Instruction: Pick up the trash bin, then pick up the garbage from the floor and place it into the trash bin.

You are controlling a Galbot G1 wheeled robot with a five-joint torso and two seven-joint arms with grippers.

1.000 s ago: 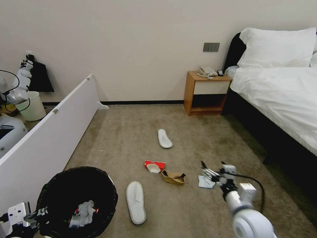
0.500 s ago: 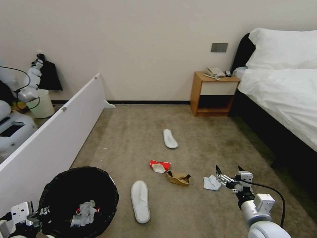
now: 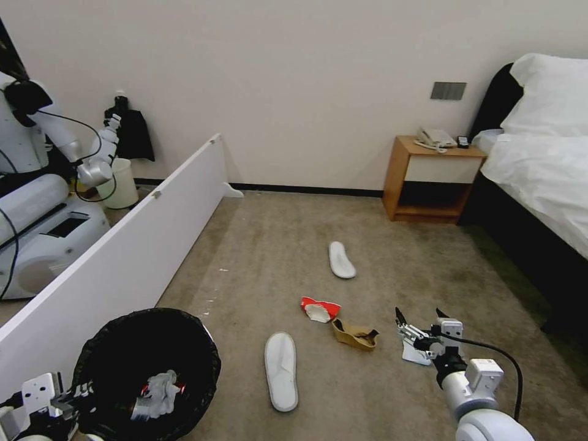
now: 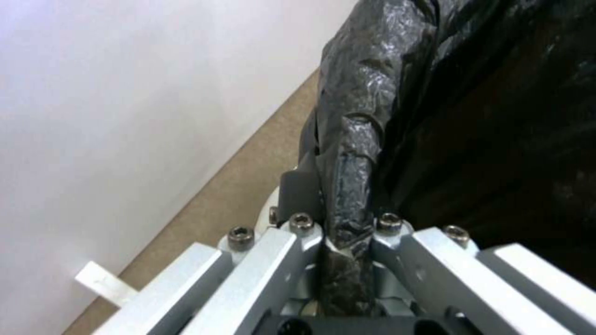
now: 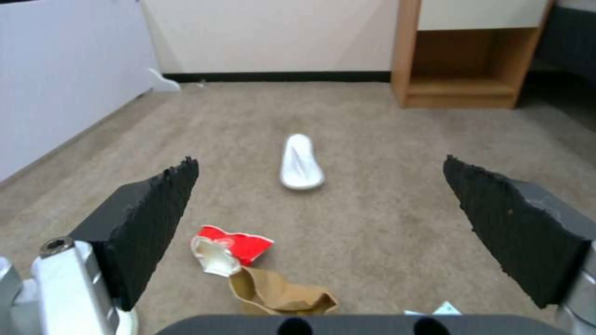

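Down at seven o'clock in the head view, the left gripper (image 4: 348, 242) pinches the black-bagged rim of the trash bin (image 3: 98, 349) — inside lie a crumpled tissue (image 3: 156, 386) and a bottle (image 3: 139, 405). At five o'clock the right gripper (image 3: 418, 320) hangs spread wide just over a white tissue (image 3: 411, 356). Both slippers point lengthwise toward twelve: the near slipper (image 3: 282, 378) and the far slipper (image 3: 341, 260). Between them lie a red-white carton (image 3: 318, 308) and a brown paper scrap (image 3: 354, 335) — all on beige carpet (image 3: 275, 245), near a wooden nightstand (image 3: 432, 180).
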